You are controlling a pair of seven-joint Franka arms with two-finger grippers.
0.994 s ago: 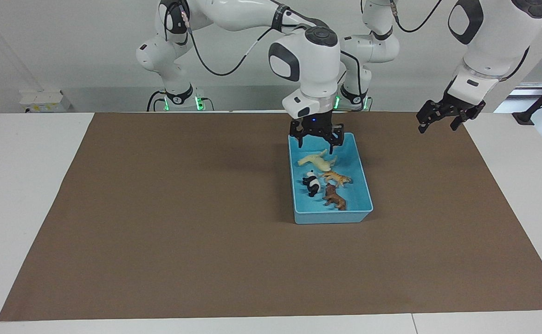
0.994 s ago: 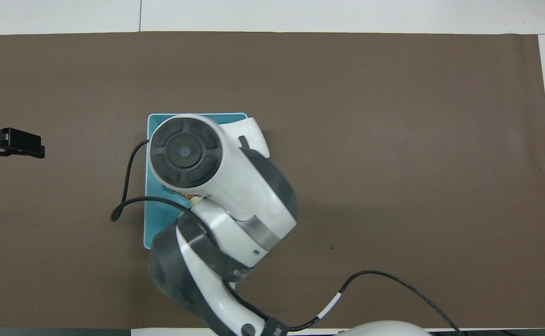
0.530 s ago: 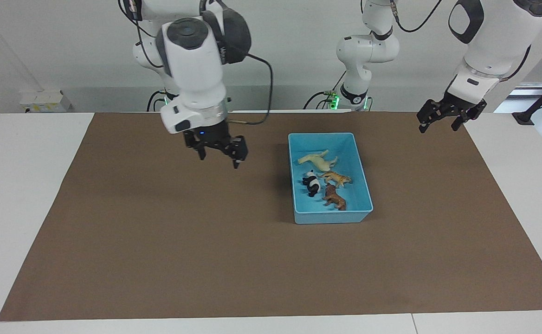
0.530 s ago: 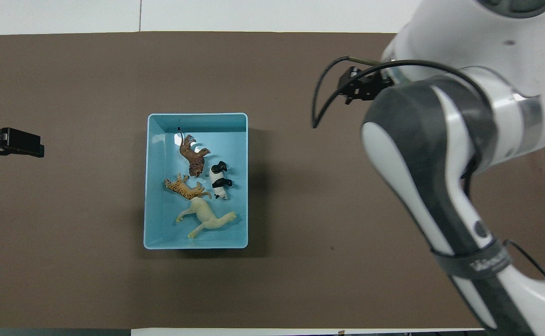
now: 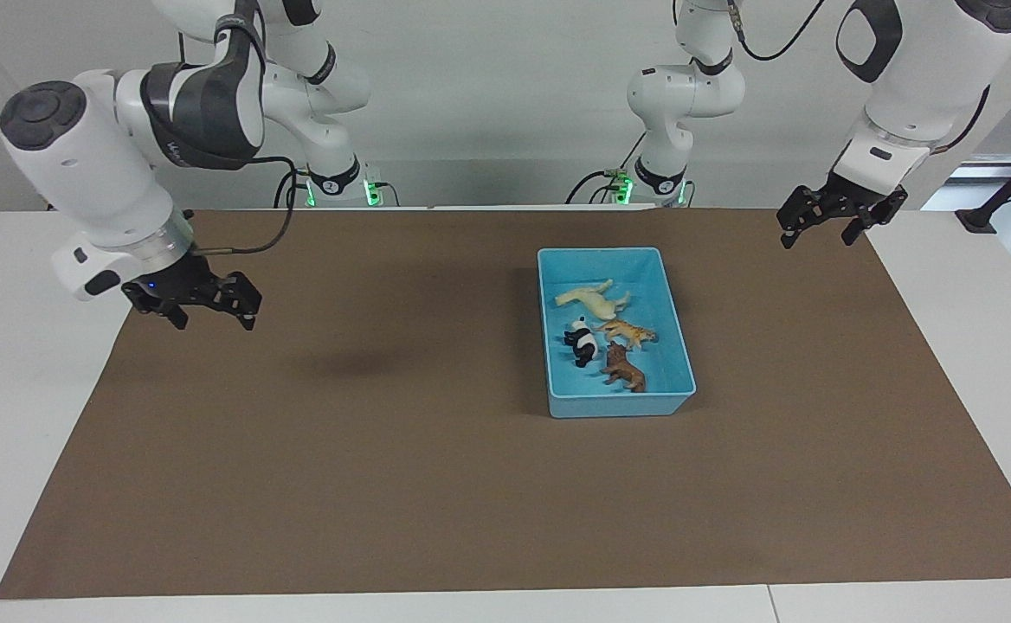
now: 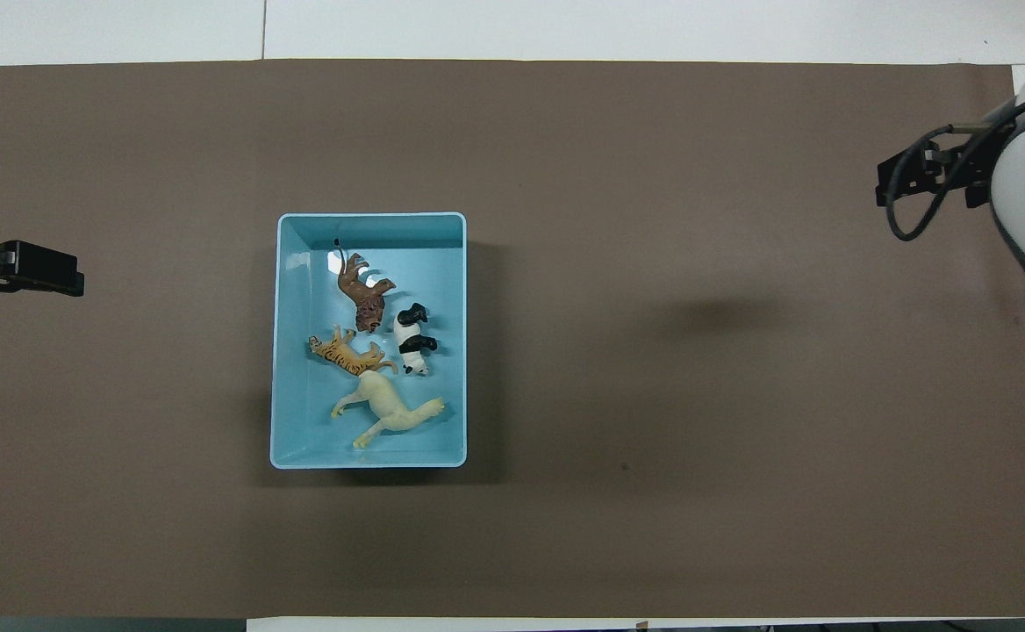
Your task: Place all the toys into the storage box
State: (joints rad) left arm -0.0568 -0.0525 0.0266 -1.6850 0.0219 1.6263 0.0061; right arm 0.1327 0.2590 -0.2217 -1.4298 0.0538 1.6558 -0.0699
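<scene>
The light blue storage box stands on the brown mat, toward the left arm's end; it also shows in the overhead view. All the toys lie inside it: the cream-white horse, the orange striped tiger, the black-and-white panda and the reddish-brown animal. My right gripper hangs open and empty over the mat's edge at the right arm's end. My left gripper waits open and empty over the mat's edge at the left arm's end.
The brown mat covers most of the white table. Nothing else lies on it.
My right gripper has risen from over the storage box and swung away to the right arm's end of the table, uncovering the toys. The left arm has not moved.
</scene>
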